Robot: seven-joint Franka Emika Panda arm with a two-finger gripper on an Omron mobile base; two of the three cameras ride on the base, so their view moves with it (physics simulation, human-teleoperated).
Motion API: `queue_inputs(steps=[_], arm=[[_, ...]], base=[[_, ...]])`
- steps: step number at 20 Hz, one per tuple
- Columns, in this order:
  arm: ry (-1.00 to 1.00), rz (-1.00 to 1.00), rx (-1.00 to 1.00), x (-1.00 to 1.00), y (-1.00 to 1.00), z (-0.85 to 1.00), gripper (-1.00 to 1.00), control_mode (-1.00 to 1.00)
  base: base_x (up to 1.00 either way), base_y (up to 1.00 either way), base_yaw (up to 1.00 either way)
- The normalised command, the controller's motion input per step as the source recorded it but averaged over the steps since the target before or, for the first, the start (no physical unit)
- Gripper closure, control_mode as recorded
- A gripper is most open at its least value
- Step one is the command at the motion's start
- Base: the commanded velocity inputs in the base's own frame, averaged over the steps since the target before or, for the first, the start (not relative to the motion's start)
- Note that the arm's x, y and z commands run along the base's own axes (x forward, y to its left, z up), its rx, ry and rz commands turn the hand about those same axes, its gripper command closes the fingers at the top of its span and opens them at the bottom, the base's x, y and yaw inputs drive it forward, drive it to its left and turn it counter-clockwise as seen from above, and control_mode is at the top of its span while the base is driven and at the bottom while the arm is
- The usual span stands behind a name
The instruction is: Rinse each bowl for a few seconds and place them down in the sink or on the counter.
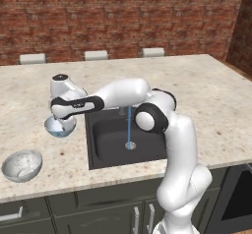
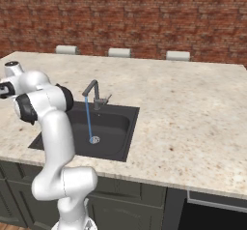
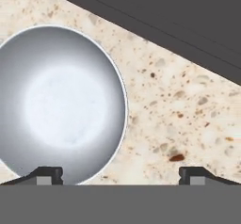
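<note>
The arm reaches left across the counter (image 1: 206, 100), and its gripper (image 3: 120, 176) hangs over the pale blue bowl (image 1: 58, 127), which sits upright on the stone just left of the sink (image 1: 106, 152). In the hand view the two finger tips (image 3: 46, 175) stand wide apart with nothing between them: the left tip lies over the near rim of that bowl, the right tip over bare speckled stone, so the tool is open and holds nothing. That view also shows the bowl's white inside and the dark edge of the basin running across its upper part, close beside the bowl. The left base view adds the speckled grey-white bowl (image 1: 22, 165), upright on the counter nearer the front edge, left of the blue one and apart from it. There the hand covers the top of the blue bowl, and the fingers cannot be made out. The right base view shows the faucet (image 2: 94, 93) at the far rim of the basin, with a thin stream of water (image 2: 89, 120) falling to the silver drain (image 2: 94, 139). In the left base view the arm hides the faucet.
</note>
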Motion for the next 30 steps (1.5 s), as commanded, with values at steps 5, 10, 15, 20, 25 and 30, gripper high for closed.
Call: queue_inputs(steps=[5, 10, 15, 20, 25, 30], arm=[[0.0, 0.18, 0.01, -0.45, -0.05, 0.45, -1.0, -1.0], [0.0, 0.2, 0.02, -0.46, -0.26, 0.42, -1.0, -1.0], [0.0, 0.2, 0.0, -0.36, -0.15, 0.32, -1.0, -1.0], [0.0, 0.15, 0.04, -0.42, -0.08, 0.08, -1.0, -1.0], [0.0, 0.04, 0.0, -0.39, 0.0, 0.0, -1.0, -1.0], [0.0, 0.03, -0.01, -0.26, 0.0, 0.03, -1.0, -1.0]], base=[[0.0, 0.0, 0.0], [0.0, 0.0, 0.0], [0.0, 0.0, 0.0], [0.0, 0.0, 0.0], [0.0, 0.0, 0.0], [0.0, 0.0, 0.0]])
